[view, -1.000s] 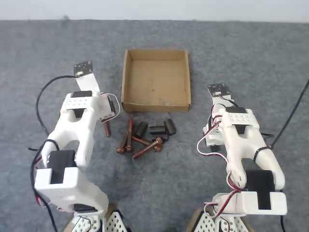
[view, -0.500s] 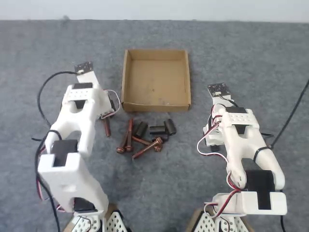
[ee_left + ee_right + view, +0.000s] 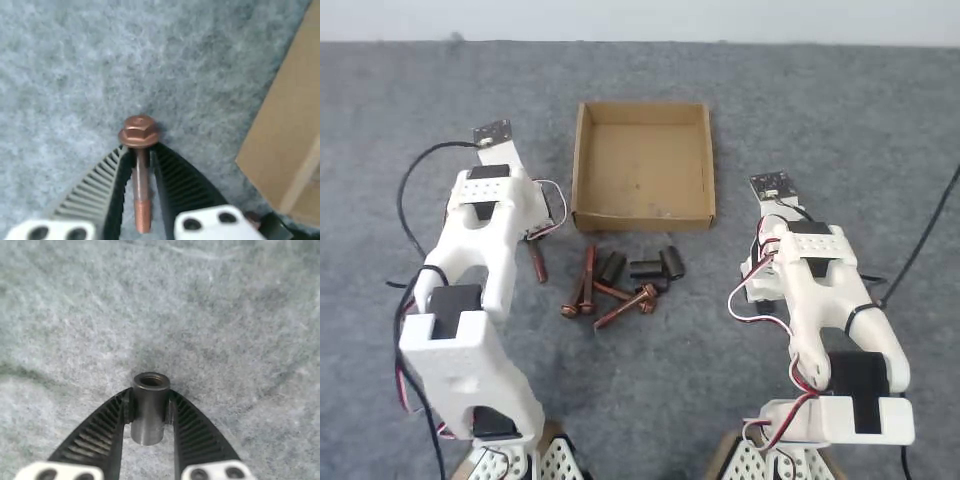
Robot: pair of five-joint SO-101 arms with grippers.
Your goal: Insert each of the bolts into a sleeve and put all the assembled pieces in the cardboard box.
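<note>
In the left wrist view my left gripper (image 3: 139, 150) is shut on a copper bolt (image 3: 139, 134), whose hex head pokes out past the fingertips over the grey carpet. The high view shows that bolt (image 3: 536, 260) sticking out from under the left arm, left of the cardboard box (image 3: 640, 217). My right gripper (image 3: 149, 397) is shut on a black sleeve (image 3: 149, 407), open end facing outward. Several more bolts (image 3: 592, 290) and four black sleeves (image 3: 645, 268) lie in a loose pile in front of the box.
The box's brown wall (image 3: 295, 140) stands close beside the left gripper. The right arm (image 3: 815, 270) sits to the right of the pile. Black cables trail along both outer sides of the carpet.
The left arm has shifted slightly left and away from the pile, and its gripper has closed on the bolt. The right arm has not moved.
</note>
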